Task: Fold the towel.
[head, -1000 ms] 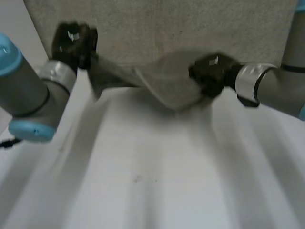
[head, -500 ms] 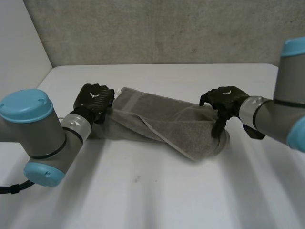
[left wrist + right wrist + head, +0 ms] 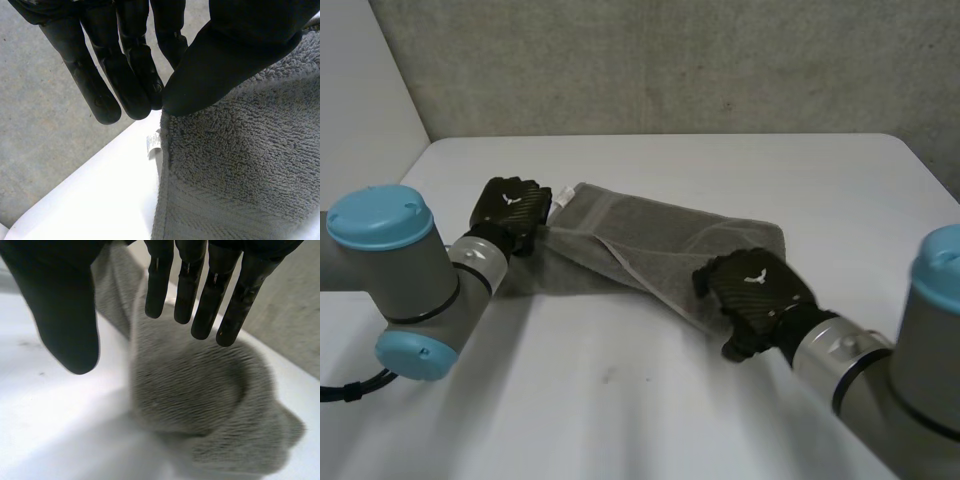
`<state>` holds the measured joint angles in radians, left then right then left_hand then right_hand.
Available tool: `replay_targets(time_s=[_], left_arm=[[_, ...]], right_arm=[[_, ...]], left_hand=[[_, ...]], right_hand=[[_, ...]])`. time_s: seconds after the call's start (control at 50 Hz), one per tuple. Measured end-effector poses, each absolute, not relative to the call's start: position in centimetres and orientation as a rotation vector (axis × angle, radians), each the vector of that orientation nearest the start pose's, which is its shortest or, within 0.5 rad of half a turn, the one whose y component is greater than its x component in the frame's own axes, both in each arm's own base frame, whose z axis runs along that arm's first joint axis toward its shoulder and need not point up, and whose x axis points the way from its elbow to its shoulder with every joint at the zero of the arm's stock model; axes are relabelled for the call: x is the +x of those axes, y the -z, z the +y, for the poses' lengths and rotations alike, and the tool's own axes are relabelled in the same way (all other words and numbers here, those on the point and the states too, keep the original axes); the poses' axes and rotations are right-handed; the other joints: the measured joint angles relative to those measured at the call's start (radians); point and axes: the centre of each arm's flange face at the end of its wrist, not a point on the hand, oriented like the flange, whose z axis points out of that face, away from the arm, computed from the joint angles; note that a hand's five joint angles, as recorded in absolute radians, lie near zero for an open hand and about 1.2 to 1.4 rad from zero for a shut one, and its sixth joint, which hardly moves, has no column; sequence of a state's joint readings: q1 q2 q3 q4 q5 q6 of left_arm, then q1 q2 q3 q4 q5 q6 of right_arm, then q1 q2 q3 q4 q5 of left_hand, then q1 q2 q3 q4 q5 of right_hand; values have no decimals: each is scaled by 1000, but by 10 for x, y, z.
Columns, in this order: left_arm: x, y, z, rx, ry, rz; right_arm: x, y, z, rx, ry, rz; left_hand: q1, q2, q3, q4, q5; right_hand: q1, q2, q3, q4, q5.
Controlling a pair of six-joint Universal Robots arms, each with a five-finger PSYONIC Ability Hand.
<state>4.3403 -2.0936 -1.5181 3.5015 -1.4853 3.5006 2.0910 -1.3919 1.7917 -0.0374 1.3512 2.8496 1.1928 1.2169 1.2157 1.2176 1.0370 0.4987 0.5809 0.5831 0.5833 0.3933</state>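
The right hand (image 3: pixel 755 295) is nearest, over the near right end of the grey terry towel (image 3: pixel 650 240). Its own wrist view shows what the head view hides: straight fingers (image 3: pixel 159 285) spread well apart from the thumb, holding nothing, with the bunched towel end below them. The towel lies as a long, loosely folded band across the white counter (image 3: pixel 620 400), running from that end away towards the far left. There the left hand (image 3: pixel 510 208) is at the towel's corner. Its wrist view shows its thumb tip pressed to its straight fingertips (image 3: pixel 145 97), pinching the towel's edge, with a small white label (image 3: pixel 153 142) just beside it. A grey concrete wall (image 3: pixel 670 60) stands beyond the counter.
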Motion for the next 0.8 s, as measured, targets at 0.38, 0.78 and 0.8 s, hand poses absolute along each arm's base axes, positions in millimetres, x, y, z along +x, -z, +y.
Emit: replay_targets(time_s=[0.38,0.78,0.8], left_arm=[[-267,-169,-317,922,2125,2221],[-266,-167,-315,923,2108,2234],[-266,-167,-315,924,2107,2233]], right_arm=[[308,-135,-247,-1130,1765,2163],[303,-150,-296,-1044,1924,2172],[301,-157,-297,-1036,1935,2166]], left_hand=[[0,0,0,0,0],[0,0,0,0,2],[0,0,0,0,2]], right_hand=[[-133,-157,-170,-174,-160],[384,564,549,555,515],[384,564,549,555,516]])
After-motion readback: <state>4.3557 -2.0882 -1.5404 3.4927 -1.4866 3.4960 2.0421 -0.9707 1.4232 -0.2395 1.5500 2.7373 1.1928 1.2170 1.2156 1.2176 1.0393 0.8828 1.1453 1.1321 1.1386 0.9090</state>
